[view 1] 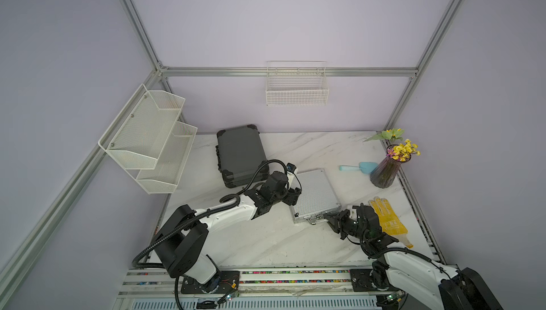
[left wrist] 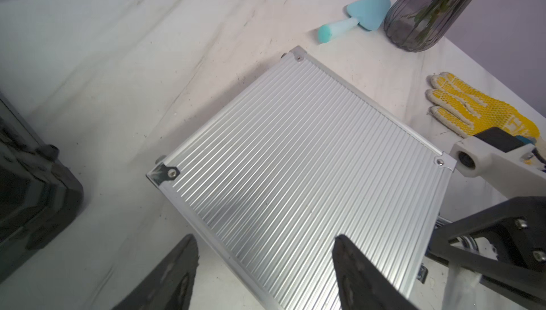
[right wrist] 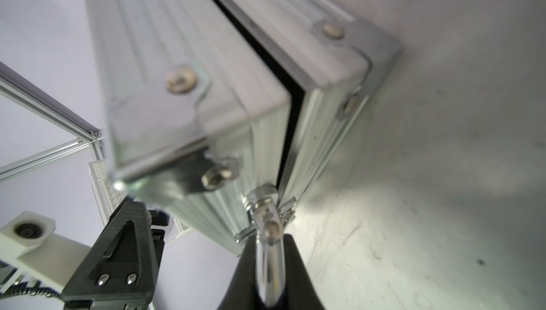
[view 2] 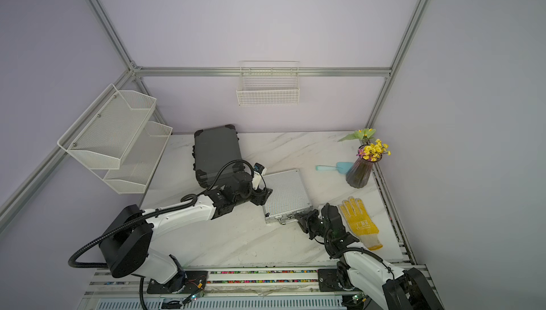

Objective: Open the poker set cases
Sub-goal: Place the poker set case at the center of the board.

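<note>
1. On the table (view 1: pixel 266 243) in a top view: silver case (view 1: pixel 316 193) central; grey case (view 1: pixel 240 155) shut at its 10 o'clock.
2. Left wrist: left gripper (left wrist: pixel 264 239) open, straddling the silver case's edge.
3. Right wrist: right gripper (right wrist: pixel 267 249) clamped on handle (right wrist: pixel 270 276); lid (right wrist: pixel 165 27) ajar.

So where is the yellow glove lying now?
In both top views the yellow glove lies flat near the right edge of the marble table, nearer the robot than the purple vase and right of the silver case.

No legible text, label or number anywhere.
</note>
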